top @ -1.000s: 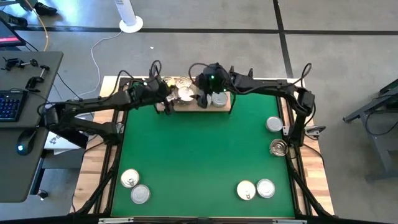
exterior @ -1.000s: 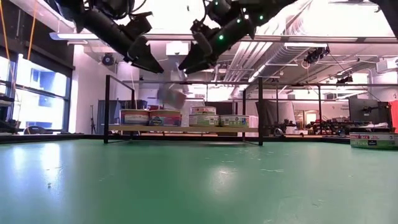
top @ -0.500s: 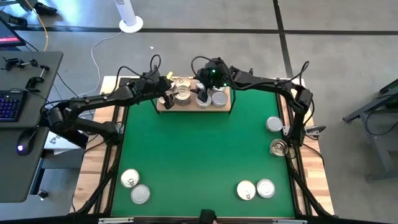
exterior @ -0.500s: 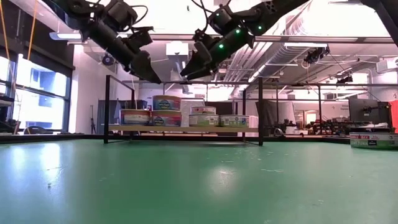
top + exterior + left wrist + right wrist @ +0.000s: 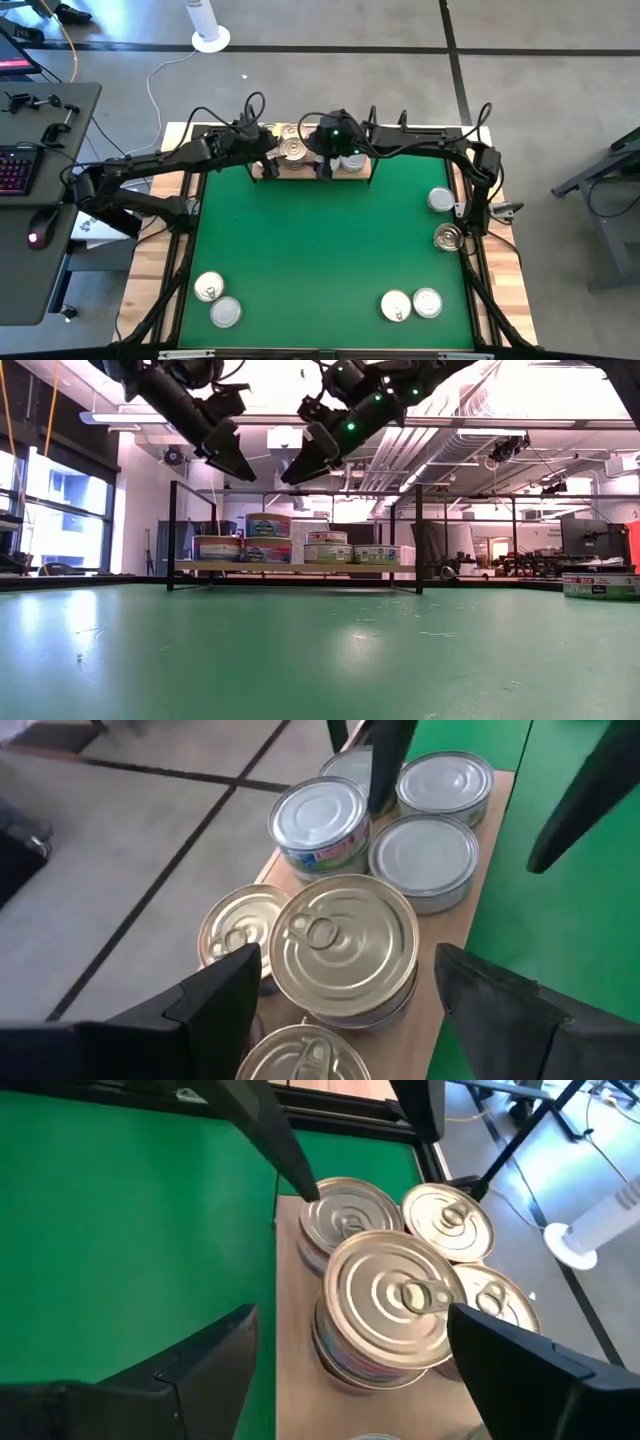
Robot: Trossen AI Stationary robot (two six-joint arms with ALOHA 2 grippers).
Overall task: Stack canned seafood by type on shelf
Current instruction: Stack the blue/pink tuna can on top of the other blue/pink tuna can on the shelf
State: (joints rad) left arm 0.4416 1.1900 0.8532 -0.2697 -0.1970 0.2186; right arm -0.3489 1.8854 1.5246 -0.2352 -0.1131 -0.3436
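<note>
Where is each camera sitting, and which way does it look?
High view: above, looking straight down at the green mat; both dark arms show.
Low view: at tabletop height, looking level at the tan wooden shelf; arms enter from above.
Left wrist view: on the left arm, looking past its open end effector at a gold-lidded round tin.
Right wrist view: on the right arm, past its open end effector.
Both wrist views share that tin.

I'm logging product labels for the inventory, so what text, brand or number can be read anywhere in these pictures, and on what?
None can be read for certain.
Shelf cans: coloured printed labels, too blurred to read.
Can at the mat's right edge: a label band with lettering, too small to read.
Can lids: embossed rings and pull tabs only, no words.
Both grippers: no markings visible.
</note>
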